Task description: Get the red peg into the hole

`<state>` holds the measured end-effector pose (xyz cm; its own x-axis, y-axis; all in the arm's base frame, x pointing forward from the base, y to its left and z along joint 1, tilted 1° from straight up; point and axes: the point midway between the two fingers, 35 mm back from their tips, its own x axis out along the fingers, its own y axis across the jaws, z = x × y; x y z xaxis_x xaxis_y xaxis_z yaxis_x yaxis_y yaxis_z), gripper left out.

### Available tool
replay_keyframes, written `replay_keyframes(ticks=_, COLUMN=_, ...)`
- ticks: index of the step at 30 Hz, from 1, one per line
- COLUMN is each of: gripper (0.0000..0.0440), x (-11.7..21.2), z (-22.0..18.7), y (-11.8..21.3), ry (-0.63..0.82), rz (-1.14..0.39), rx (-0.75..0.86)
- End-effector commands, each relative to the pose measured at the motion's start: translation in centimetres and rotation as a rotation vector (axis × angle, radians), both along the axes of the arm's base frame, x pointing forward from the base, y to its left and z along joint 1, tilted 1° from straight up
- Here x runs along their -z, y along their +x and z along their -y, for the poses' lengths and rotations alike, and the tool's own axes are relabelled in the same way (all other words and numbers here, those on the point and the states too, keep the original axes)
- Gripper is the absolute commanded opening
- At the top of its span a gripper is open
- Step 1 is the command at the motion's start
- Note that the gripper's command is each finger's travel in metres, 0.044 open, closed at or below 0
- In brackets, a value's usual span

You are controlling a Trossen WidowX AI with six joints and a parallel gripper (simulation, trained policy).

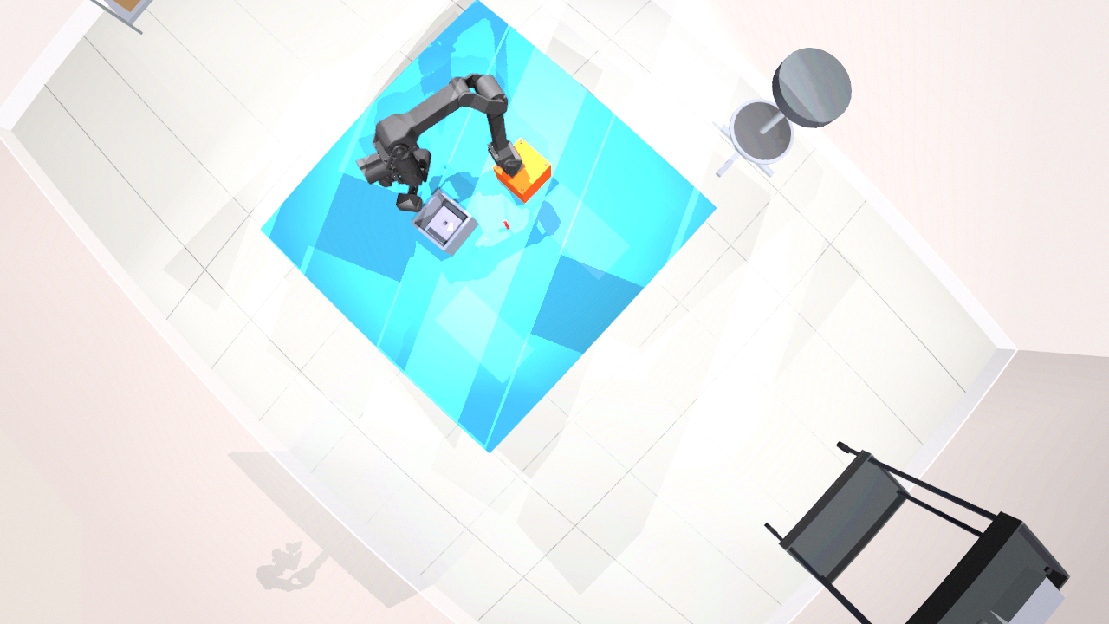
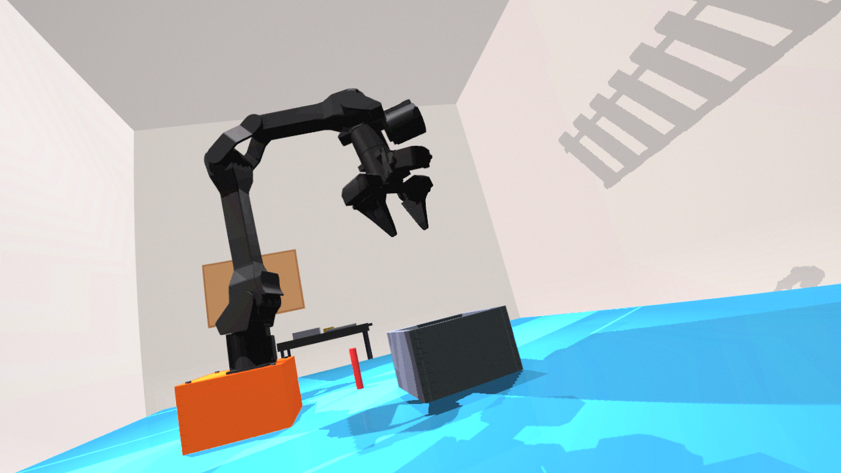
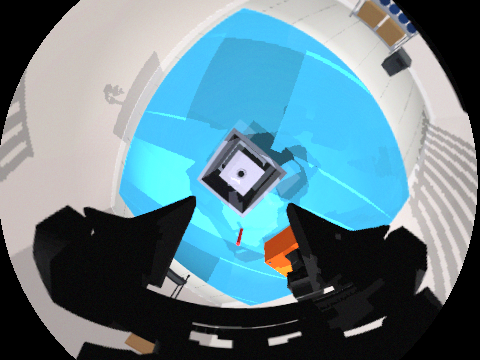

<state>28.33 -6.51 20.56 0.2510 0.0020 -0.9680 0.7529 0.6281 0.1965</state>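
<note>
The red peg (image 1: 506, 224) (image 2: 356, 368) (image 3: 240, 236) stands upright on the blue surface, between the orange base block and the box. The grey open box (image 1: 457, 246) (image 2: 464, 353) (image 3: 217, 157) stands beside it. The pale plate (image 3: 251, 181) at its bottom shows a dark round hole (image 3: 241, 174) near its middle, with nothing in it. My gripper (image 2: 409, 231) (image 3: 242, 204) is open and empty, fingers wide apart and pointing down. It hangs high above the surface, well above the box and the peg. In the top view the fingertips are hard to make out.
The orange base block (image 1: 533, 168) (image 2: 238, 405) (image 3: 280, 245) carries the arm, on the peg's other side from the box. The box walls stand up around the plate. A stool (image 1: 812, 87) and a black-framed piece of furniture (image 1: 845, 516) stand off the blue surface.
</note>
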Motion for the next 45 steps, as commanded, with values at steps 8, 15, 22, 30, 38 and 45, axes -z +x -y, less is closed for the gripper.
replay_keyframes(ticks=8, gripper=0.044, x=2.2, z=-6.3, y=-3.1, ry=0.004, rz=-0.131, rx=0.087)
replay_keyframes(ticks=15, gripper=0.044, x=4.1, z=-9.6, y=-5.5, ry=-0.02, rz=-0.215, rx=0.137)
replay_keyframes(ticks=22, gripper=0.044, x=6.2, z=-12.0, y=-7.9, ry=-0.059, rz=-0.286, rx=0.181)
replay_keyframes(ticks=30, gripper=0.044, x=9.1, z=-13.8, y=-9.8, ry=-0.111, rz=-0.342, rx=0.223)
replay_keyframes(ticks=38, gripper=0.044, x=12.3, z=-14.9, y=-10.5, ry=-0.142, rz=-0.362, rx=0.254)
replay_keyframes(ticks=45, gripper=0.044, x=15.5, z=-15.8, y=-10.4, ry=-0.143, rz=-0.345, rx=0.264)
